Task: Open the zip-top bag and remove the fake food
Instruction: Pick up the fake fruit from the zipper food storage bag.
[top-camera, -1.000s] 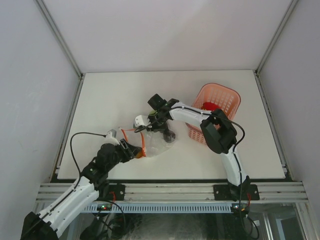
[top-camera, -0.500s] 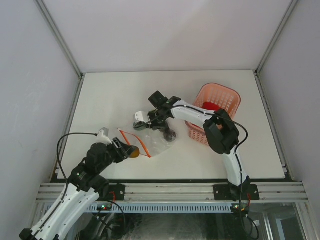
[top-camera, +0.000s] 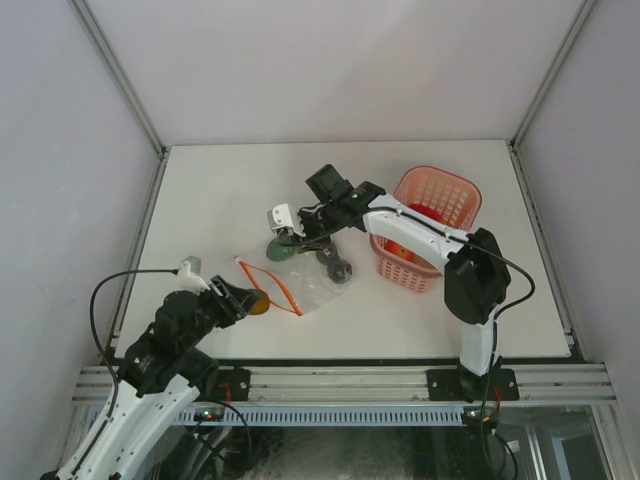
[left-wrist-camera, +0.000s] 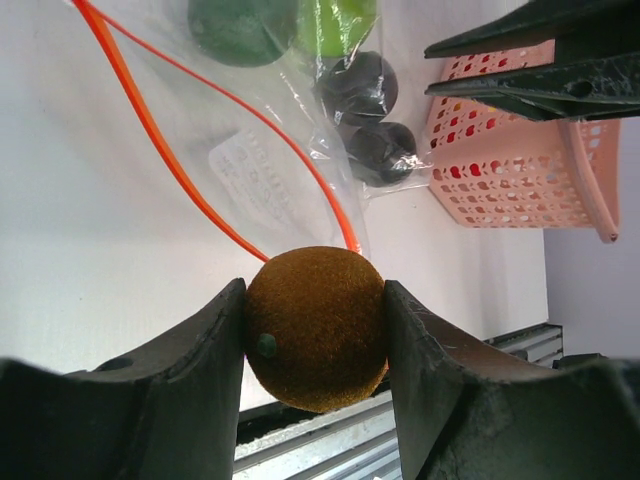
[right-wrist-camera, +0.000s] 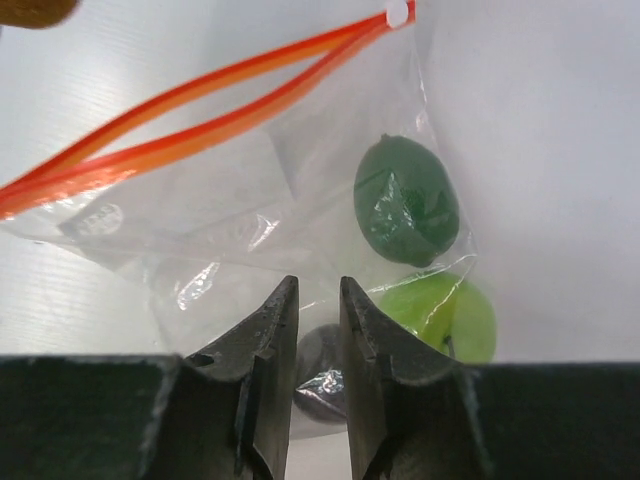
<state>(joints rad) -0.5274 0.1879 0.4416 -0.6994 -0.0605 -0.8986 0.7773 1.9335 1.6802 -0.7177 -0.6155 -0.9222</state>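
Note:
The zip-top bag (top-camera: 305, 285) lies flat near the table's middle, its orange-red zip strip (right-wrist-camera: 200, 130) parted in a long loop. Inside it I see fake food: a dark green piece (right-wrist-camera: 407, 200), a light green one (right-wrist-camera: 450, 315) and blackish ones (left-wrist-camera: 357, 85). My left gripper (left-wrist-camera: 315, 290) is shut on a brown fuzzy ball (left-wrist-camera: 316, 328), just outside the bag's mouth at its near-left end (top-camera: 252, 300). My right gripper (right-wrist-camera: 318, 285) hovers over the bag's far side (top-camera: 303, 238), its jaws a narrow gap apart with nothing between them.
A pink basket (top-camera: 432, 195) stands right of the bag with a red piece (top-camera: 420, 212) inside. The right arm reaches across in front of it. The table's near edge and a metal rail lie just below the left gripper.
My left arm has risen and shifted slightly left, carrying the brown ball up from the bag's mouth. The right gripper has risen, and its jaws parted slightly. The bag has settled flatter.

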